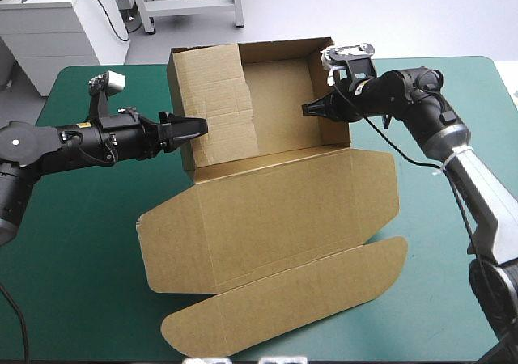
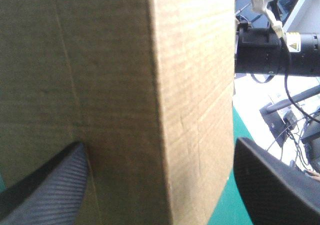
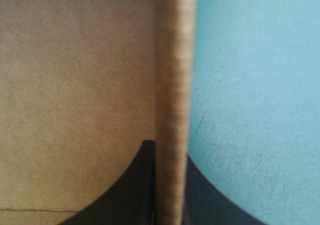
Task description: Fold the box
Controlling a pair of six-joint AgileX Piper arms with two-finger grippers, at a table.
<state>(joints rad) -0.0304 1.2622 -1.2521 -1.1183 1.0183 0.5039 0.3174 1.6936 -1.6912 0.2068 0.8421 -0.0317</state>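
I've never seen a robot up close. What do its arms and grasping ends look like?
Both arms are thick jointed tubes. The left arm is black. The right arm is black near its wrist, silver-grey farther back, with a yellow warning label. The left gripper and right gripper each have two broad black fingers, curved like fins, finely ribbed.

The table (image 1: 73, 267) wears a smooth teal-green cover (image 1: 453, 81) with rounded far corners.

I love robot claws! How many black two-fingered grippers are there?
2: left gripper, open at the left wall of the brown cardboard box; right gripper, clamped on its right wall.
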